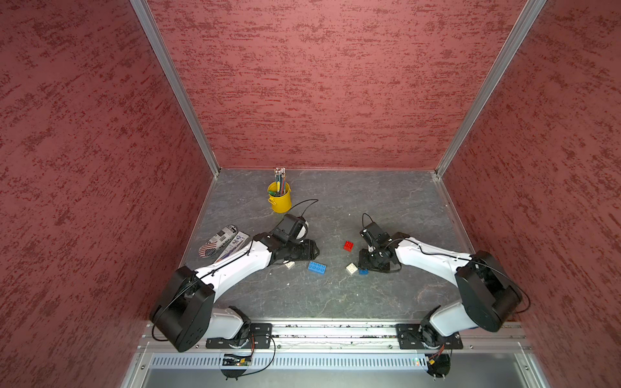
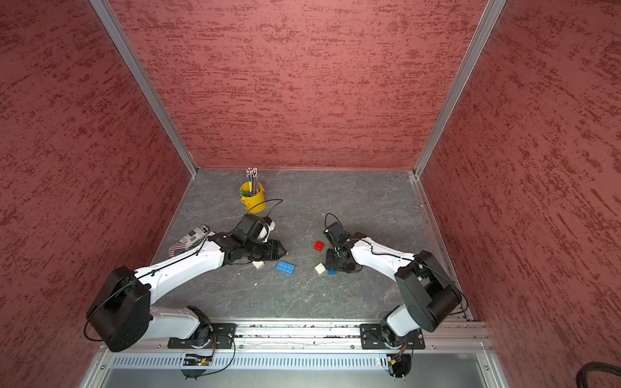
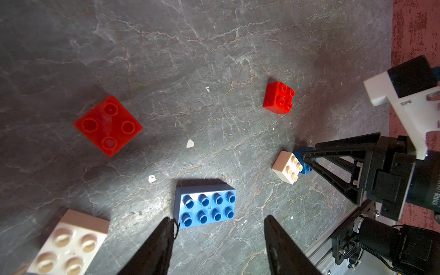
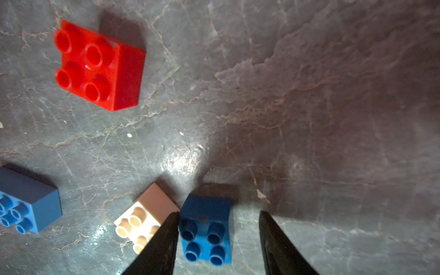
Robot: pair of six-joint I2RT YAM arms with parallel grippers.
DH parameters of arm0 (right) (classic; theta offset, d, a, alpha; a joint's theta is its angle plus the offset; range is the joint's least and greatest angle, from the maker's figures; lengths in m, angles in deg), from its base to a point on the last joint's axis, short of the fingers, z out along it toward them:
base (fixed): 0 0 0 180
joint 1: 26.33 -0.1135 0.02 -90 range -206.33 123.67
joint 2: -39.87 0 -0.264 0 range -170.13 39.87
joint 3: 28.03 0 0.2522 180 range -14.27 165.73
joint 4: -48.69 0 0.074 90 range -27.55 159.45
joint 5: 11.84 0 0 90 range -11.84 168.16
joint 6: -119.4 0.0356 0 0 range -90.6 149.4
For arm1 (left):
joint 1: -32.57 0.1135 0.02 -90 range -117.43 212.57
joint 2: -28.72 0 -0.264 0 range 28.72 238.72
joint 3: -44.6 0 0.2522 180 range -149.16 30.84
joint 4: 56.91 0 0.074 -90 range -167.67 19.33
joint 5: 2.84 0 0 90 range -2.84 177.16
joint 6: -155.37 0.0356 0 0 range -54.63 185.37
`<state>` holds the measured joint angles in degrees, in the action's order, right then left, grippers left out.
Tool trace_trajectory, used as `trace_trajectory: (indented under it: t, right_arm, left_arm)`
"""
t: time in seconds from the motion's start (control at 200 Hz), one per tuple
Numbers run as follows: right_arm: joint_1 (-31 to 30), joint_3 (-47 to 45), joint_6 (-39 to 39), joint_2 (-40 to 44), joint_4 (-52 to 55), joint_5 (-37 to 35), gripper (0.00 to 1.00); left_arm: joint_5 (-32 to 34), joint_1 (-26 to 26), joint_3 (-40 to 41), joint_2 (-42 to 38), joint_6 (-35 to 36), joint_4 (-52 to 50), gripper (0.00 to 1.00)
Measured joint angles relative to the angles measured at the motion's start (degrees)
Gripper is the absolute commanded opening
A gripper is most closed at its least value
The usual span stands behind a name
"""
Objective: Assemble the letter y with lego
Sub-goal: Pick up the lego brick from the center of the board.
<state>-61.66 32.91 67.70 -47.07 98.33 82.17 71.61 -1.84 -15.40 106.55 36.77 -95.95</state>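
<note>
Positions are taken from the long blue brick (image 1: 317, 267) and read left to right.

- Far left of it, by the wall: printed packets (image 1: 223, 242) with a stars-and-stripes pattern and black lettering too small to read.
- Behind it: yellow pencil bucket (image 1: 280, 201), no label visible.
- Just left of it: white brick (image 3: 69, 245). Left and behind: red brick (image 3: 108, 126), hidden under the arm in both top views.
- Left gripper (image 3: 219, 217): jaws apart and empty, tips just short of the long blue brick. The brick's long axis runs from one fingertip toward the other.
- Right of it and slightly behind: second red brick (image 1: 348, 246).
- Right of it: second white brick (image 1: 351, 268), with the small blue brick (image 4: 206, 223) just beside it. I cannot tell whether they touch.
- Right gripper (image 4: 218, 214): straddles the small blue brick. One finger (image 4: 164, 240) sits between it and the white one. The other finger stands clear with a gap showing, so the brick is not clamped.
- Wrist housing (image 3: 432, 197) on the right arm: small print, unreadable.

Judgement: the letter y is not begun, since all six lego pieces lie loose. The right arm is nearer the small blue brick. That brick is square, so no axis matters. The risk is the inner finger nudging the white neighbour.
</note>
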Motion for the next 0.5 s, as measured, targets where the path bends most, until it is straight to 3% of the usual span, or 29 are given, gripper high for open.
trace_trajectory:
  t: [0.16,0.411,0.501]
  right_arm:
    - [-0.61,0.33,0.02,-0.04,1.11,-1.07,0.60]
    - [-3.06,0.44,0.42,-0.11,2.45,-1.51,0.52]
    - [-3.39,0.44,0.59,-0.24,2.80,-1.55,0.56]
  left_arm:
    - [0.02,0.00,0.07,0.00,0.02,0.00,0.62]
    - [0.00,0.00,0.07,0.00,0.02,0.02,0.62]
    - [-0.02,0.00,0.07,0.04,0.07,0.04,0.62]
